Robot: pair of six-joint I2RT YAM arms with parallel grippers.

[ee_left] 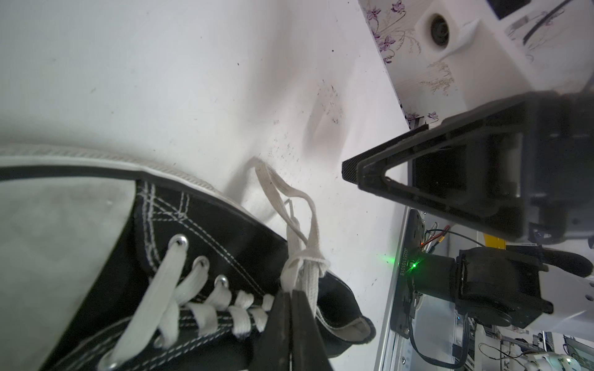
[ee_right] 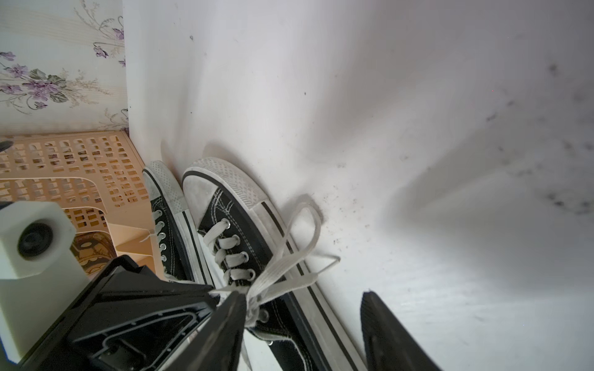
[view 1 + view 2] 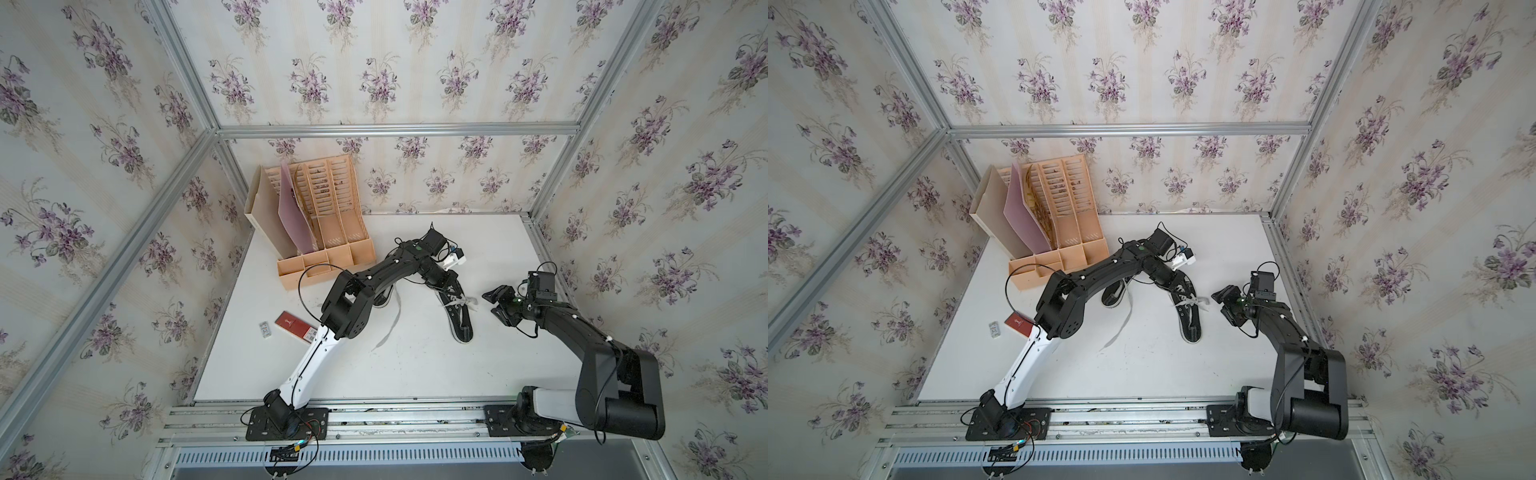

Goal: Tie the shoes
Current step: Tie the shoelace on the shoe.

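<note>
Two black shoes lie on the white table. The shoe on the right (image 3: pixel 462 328) (image 3: pixel 1191 330) (image 1: pixel 209 231) (image 2: pixel 231 205) carries a loose knot of white lace (image 3: pixel 462 300) (image 1: pixel 305 260) with a loop (image 2: pixel 308 225) spilling onto the table. My left gripper (image 3: pixel 449 289) (image 1: pixel 291 293) reaches down over this shoe and is shut on a strand just below the knot. My right gripper (image 3: pixel 495 305) (image 3: pixel 1224 306) (image 2: pixel 303 295) hangs open beside the shoe, holding nothing. The other shoe (image 3: pixel 382 297) (image 2: pixel 164 199) is half hidden under my left arm, its long lace (image 3: pixel 392 326) trailing forward.
A peach file organizer (image 3: pixel 328 232) stands at the back left, close to the shoes' toes. A red box (image 3: pixel 295 326) and a small card (image 3: pixel 264 329) lie at the left edge. The metal frame post and wall (image 3: pixel 544 249) run close behind my right arm.
</note>
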